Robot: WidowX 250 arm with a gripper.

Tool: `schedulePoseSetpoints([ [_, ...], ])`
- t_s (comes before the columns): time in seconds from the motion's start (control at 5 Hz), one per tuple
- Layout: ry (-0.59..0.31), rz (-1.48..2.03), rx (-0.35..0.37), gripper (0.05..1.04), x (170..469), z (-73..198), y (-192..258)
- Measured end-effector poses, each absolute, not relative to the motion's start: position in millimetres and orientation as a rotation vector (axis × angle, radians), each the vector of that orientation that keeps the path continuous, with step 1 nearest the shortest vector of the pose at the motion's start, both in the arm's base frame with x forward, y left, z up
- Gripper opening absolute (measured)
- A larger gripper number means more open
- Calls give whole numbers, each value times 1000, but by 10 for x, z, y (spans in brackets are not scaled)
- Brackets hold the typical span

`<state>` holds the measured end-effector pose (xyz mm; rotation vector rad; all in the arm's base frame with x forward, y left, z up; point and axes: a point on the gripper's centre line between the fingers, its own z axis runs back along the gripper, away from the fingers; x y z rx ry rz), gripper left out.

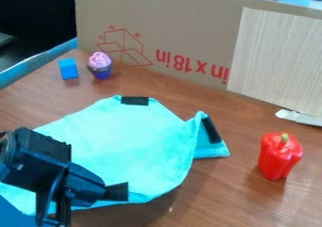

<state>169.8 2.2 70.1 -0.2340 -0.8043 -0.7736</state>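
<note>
The gripper [90, 206] is at the lower left, above the near part of the turquoise cloth [138, 141], and its fingers [116, 191] are spread apart. The cloth lies on the desk [220, 198], with a red pepper [277, 160] to its right. Farther, a blue block [68, 68] stands beside a cupcake [99, 66], before cardboard [182, 28].

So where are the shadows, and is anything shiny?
In the camera view, soft shadows fall on the brown table just below the red pepper and the blue block; a darker one lies beside the turquoise cloth's lower right edge; the pepper's skin has small pale shiny spots.
</note>
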Motion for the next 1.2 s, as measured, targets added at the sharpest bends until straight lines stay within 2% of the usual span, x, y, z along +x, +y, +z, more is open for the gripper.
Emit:
schedulePoseSetpoints([
  [0.4, -777, -797, -300, 55, 1584, 657, 8],
  [0.8, -769, -843, -328, 55, 1434, 661, 43],
  [1.2, -755, -878, -408, 55, 1274, 717, -30],
])
